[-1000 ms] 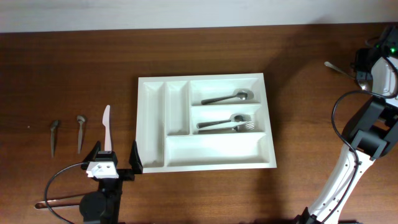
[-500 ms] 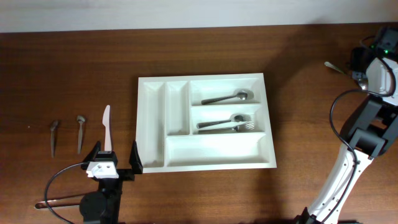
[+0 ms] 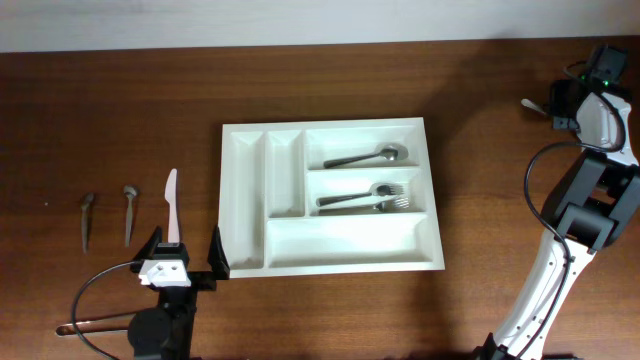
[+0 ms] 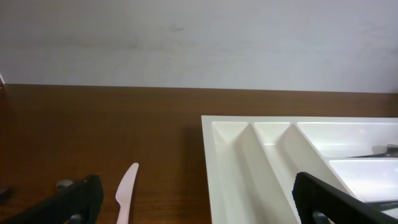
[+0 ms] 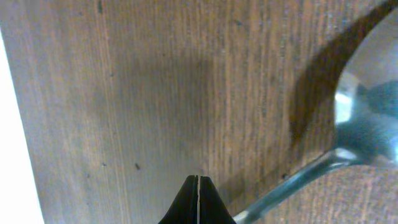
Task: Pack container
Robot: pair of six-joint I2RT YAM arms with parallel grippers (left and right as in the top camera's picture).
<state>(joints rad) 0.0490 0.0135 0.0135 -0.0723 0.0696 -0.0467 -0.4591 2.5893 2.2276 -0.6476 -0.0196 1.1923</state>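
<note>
The white five-compartment tray lies mid-table; it holds a metal spoon in the top wide slot and forks in the middle one. My left gripper is open and empty just left of the tray's front corner; its view shows the tray and a white plastic knife between the fingers. My right gripper is at the far right back edge, shut, its tips over bare wood. A metal spoon lies beside it, and its handle passes right of the tips.
The white plastic knife and two small metal utensils lie left of the tray. Another metal handle lies by the left arm's base. The pale wall borders the table behind the right gripper.
My right gripper has moved back and left along the spoon toward its handle end. The spoon, the tray and the left arm have not moved.
</note>
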